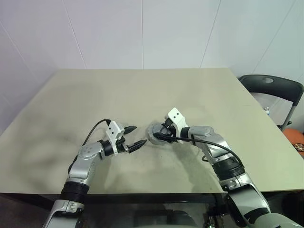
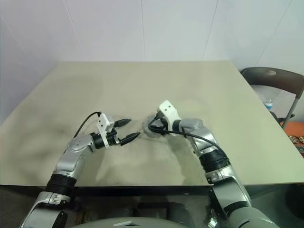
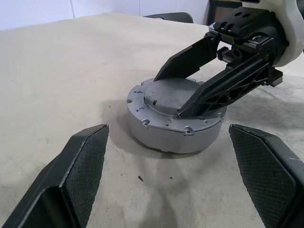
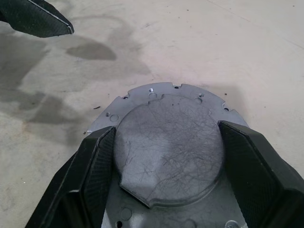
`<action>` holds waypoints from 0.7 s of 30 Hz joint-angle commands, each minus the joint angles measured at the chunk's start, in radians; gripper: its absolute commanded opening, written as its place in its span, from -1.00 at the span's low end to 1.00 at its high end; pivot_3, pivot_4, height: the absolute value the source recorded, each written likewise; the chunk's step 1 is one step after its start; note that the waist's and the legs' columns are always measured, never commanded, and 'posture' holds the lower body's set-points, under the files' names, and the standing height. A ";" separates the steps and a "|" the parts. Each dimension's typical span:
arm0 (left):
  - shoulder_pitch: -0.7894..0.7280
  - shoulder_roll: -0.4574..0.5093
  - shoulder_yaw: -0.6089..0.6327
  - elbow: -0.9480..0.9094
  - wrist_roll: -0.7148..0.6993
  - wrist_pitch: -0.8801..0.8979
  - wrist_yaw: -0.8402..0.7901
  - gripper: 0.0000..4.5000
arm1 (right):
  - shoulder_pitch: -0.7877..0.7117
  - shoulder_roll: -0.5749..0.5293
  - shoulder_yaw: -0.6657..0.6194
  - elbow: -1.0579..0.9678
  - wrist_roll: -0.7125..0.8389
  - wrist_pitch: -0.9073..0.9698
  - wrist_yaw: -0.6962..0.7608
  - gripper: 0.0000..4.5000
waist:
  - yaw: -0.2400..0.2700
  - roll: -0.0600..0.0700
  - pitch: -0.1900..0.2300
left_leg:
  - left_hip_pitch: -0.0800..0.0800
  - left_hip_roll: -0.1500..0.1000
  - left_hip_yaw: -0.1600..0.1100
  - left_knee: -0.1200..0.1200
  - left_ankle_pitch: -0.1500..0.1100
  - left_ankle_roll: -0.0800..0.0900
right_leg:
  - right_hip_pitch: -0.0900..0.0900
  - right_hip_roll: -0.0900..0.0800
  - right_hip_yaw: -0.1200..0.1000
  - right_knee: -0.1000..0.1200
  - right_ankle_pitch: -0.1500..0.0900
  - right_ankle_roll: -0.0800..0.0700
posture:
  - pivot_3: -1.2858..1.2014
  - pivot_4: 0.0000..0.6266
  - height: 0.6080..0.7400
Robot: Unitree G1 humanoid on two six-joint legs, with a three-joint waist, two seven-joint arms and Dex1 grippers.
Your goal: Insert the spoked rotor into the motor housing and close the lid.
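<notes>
L wrist view is showing the motor housing [image 3: 176,115] as a closed grey round unit lying flat on the table [image 3: 57,71], w/ a raised lid [image 3: 171,92] on top and small screw holes around the rim. R wrist view is giving the lid surface from close: it is scratched, and the two fingers [image 4: 95,166] of the right gripper [image 1: 160,133] are standing on either side of the raised disc, touching or nearly touching its edge; a firm grip I cannot tell. In the head views the housing is mostly hidden behind the R gripper, near the table's middle. The spoked rotor and the copper windings are not to be made out, as the lid is covering the inside. The left gripper [image 1: 134,137] is staying wide and empty, pointing about level toward the housing, just beside it. R gripper is tilting down onto the lid from the other side.
</notes>
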 commanded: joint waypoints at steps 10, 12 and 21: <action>-0.017 0.004 0.006 -0.007 0.002 -0.020 0.002 0.92 | 0.097 -0.049 0.095 0.095 -0.013 0.058 0.111 0.35 | 0.002 0.003 -0.007 | 0.000 -0.001 -0.001 -0.001 -0.002 0.002 | 0.001 -0.001 -0.001 -0.002 0.000 0.000 | 0.03 -1.00 1.00; -0.017 0.004 0.006 -0.004 0.002 -0.023 0.002 0.92 | 0.096 -0.039 0.077 0.128 -0.018 0.033 0.096 0.35 | 0.001 0.003 -0.010 | 0.000 -0.001 -0.001 -0.001 -0.003 0.002 | 0.001 -0.001 -0.001 -0.002 0.000 0.000 | 0.03 -1.00 1.00; -0.031 -0.003 0.008 0.011 0.012 -0.036 0.011 0.92 | 0.075 -0.030 0.036 0.257 -0.054 -0.073 0.026 0.35 | 0.001 0.003 -0.019 | 0.005 -0.001 -0.001 0.002 -0.003 0.002 | 0.008 -0.001 -0.001 -0.003 -0.002 -0.003 | 0.03 -1.00 1.00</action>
